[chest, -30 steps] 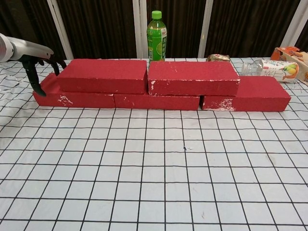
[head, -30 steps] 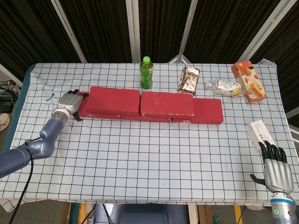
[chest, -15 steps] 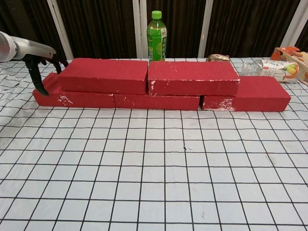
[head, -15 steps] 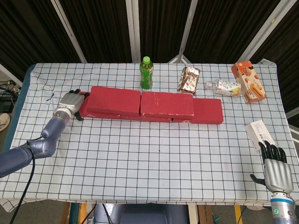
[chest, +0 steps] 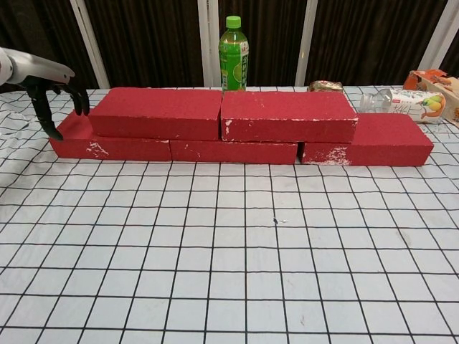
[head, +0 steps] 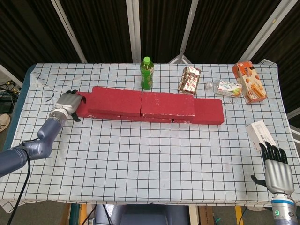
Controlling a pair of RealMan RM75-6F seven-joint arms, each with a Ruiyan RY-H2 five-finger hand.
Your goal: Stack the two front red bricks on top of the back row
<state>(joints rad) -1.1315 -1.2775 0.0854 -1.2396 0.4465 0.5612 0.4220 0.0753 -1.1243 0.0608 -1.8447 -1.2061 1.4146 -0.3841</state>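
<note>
The checked table (head: 154, 164) carries the back row (chest: 237, 151) of red bricks, three laid end to end, and both stacked bricks already sit on it: the left upper brick (chest: 159, 112) and the right upper brick (chest: 287, 115) lie side by side, ends touching, leaving the row's right end bare. Judged from this, the stacking looks done, with only fine squaring or a retreat left. The left hand (head: 69, 103) sits at the row's left end, fingers (chest: 44, 115) loose and spread, holding nothing; whether a fingertip touches the lowest brick cannot be told. The right hand (head: 275, 166) rests at the near right edge, fingers apart and empty, by a white box (head: 258, 132). Behind stand a green bottle (head: 146, 73) and snack packs (head: 190, 79), their labels unreadable.
</note>
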